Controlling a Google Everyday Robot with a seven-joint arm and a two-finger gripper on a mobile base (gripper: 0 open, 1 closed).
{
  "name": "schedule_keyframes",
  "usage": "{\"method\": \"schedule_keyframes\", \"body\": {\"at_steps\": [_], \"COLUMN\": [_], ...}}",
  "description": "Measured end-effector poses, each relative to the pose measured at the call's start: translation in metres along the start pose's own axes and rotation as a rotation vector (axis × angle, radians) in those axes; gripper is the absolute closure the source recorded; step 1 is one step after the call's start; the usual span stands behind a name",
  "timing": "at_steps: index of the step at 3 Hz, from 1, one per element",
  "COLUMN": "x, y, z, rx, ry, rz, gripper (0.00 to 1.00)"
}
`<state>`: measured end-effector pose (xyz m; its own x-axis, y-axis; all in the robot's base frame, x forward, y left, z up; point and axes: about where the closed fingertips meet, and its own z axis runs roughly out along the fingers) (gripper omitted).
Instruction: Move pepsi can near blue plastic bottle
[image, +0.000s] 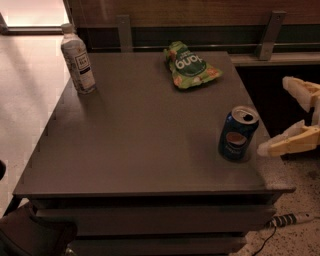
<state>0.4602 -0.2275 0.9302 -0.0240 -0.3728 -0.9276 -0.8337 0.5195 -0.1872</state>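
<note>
The pepsi can (237, 133) stands upright near the right edge of the dark table (140, 140), its silver top open. The blue plastic bottle (78, 59), pale with a white cap and a dark label, stands upright at the table's far left corner. My gripper (276, 117) comes in from the right edge of the view, just right of the can. Its two cream fingers are spread apart, one at the upper right (300, 91) and one (290, 141) close beside the can. It holds nothing.
A green snack bag (190, 65) lies at the table's far middle. A wooden wall with metal brackets (270, 35) runs behind the table. A power strip (290, 219) lies on the speckled floor at the lower right.
</note>
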Motion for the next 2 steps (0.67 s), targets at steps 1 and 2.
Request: {"method": "schedule_keyframes", "body": {"at_steps": [1,2], "x": [-0.012,-0.011], "y": [0.007,0.018], "z": [0.018,0.032], "rx": [-0.012,0.000], "ry": [-0.116,-0.167], "rz": [0.060,0.088], "gripper": [0.00,0.00]}}
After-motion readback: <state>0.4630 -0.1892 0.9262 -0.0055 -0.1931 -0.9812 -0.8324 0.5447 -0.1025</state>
